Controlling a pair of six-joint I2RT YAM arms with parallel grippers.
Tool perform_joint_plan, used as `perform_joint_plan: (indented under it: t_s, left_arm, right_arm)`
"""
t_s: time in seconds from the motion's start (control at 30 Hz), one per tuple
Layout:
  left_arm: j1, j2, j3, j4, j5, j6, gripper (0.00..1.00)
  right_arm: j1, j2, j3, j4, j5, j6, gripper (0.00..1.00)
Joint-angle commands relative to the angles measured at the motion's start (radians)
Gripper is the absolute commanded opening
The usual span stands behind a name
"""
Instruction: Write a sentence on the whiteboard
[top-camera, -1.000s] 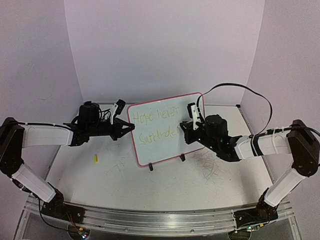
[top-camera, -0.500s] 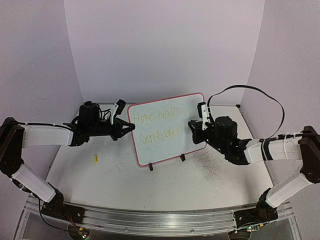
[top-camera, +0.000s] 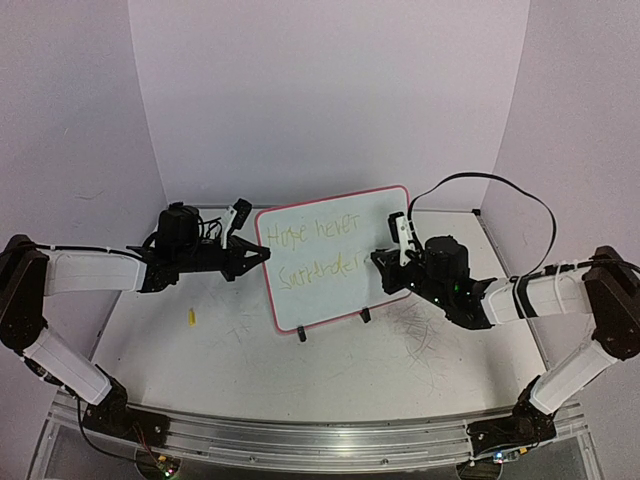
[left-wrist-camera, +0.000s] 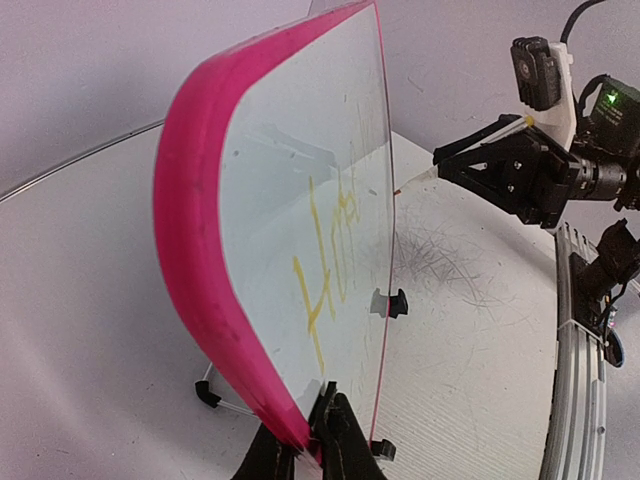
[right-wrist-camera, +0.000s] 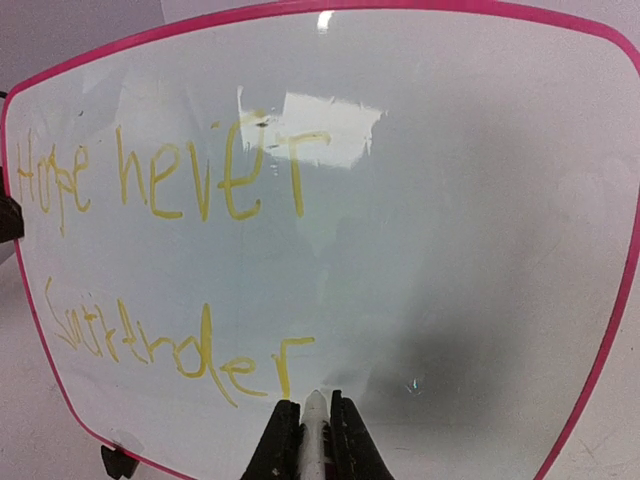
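The whiteboard (top-camera: 335, 262) stands upright on the table, pink-framed, its face toward the arms. The sentence (right-wrist-camera: 185, 185) in yellow reads "Hope never" over "Surrender". My left gripper (top-camera: 262, 256) is shut on the board's left frame edge, and in the left wrist view its black fingers (left-wrist-camera: 345, 450) pinch the pink frame (left-wrist-camera: 210, 300). My right gripper (right-wrist-camera: 315, 415) is shut on a white marker (right-wrist-camera: 315, 445). The marker's tip points at the board just right of the last "r"; whether it touches I cannot tell. The right gripper (top-camera: 385, 262) sits before the board's right part.
Two black clip feet (top-camera: 302, 336) (top-camera: 365, 315) hold up the board. A small yellow piece (top-camera: 191, 318) lies on the table at the left. Grey scratch marks (top-camera: 420, 335) cover the table right of the board. A black cable (top-camera: 480, 185) arcs above the right arm.
The right gripper with the marker drew back to the right from the board, then came back toward it, lower down. The left gripper and the board stayed put.
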Motion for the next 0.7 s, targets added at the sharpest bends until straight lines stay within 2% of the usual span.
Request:
perform_joint_plan:
  t_s: [0.0, 0.3, 0.67]
  left_arm:
    - [0.007, 0.023, 0.008, -0.067, -0.128, 0.132, 0.00]
    - [0.007, 0.022, 0.006, -0.067, -0.133, 0.135, 0.00]
    - [0.007, 0.024, 0.007, -0.068, -0.131, 0.135, 0.00]
  right_arm:
    - [-0.002, 0.011, 0.042, 0.071, 0.059, 0.016, 0.00]
    - [-0.002, 0.047, 0.067, 0.084, 0.079, 0.011, 0.00]
    - [0.016, 0.071, 0.070, 0.076, 0.027, 0.019, 0.00]
